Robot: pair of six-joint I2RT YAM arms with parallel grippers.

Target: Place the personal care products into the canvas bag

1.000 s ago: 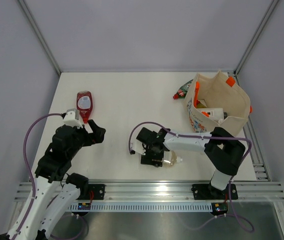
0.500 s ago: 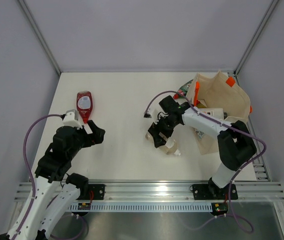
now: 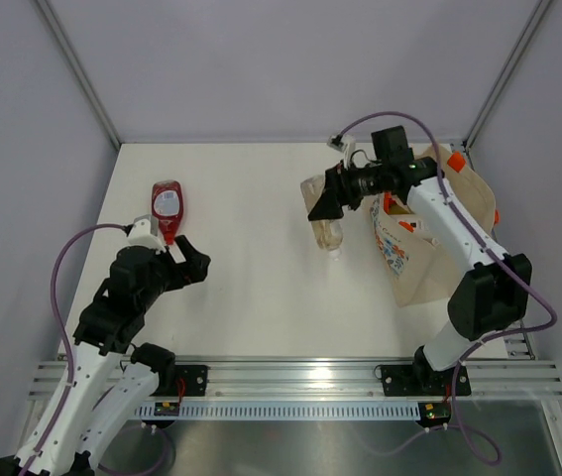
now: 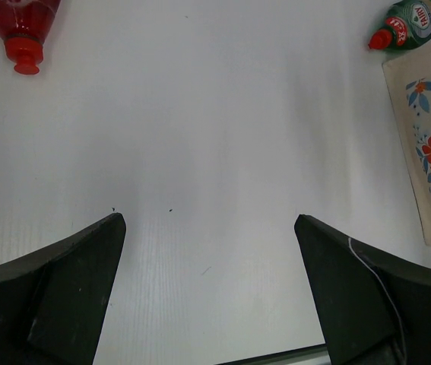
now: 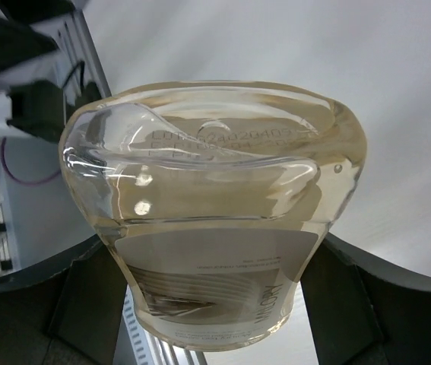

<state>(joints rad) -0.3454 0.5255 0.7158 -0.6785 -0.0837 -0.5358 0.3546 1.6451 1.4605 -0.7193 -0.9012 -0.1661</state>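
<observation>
Right tool (image 3: 326, 204) grips clear bottle (image 3: 328, 230), cap pointing toward near edge

The left arm (image 3: 112, 297) and the right arm (image 3: 449, 230) are the same make: smooth white link shells joined by bulky black joint housings. A purple cable (image 3: 55, 278) loops beside the left arm, and a second purple cable (image 3: 380, 117) arcs over the right arm's wrist. Each arm stands on a black base (image 3: 157, 359). The left gripper (image 4: 207, 293) has matte black, wedge-shaped fingers (image 4: 55, 296), one crossed by a thin pale wire (image 4: 375, 266). A small white block (image 3: 142, 231) sits at the left wrist, possibly the camera housing.
</observation>
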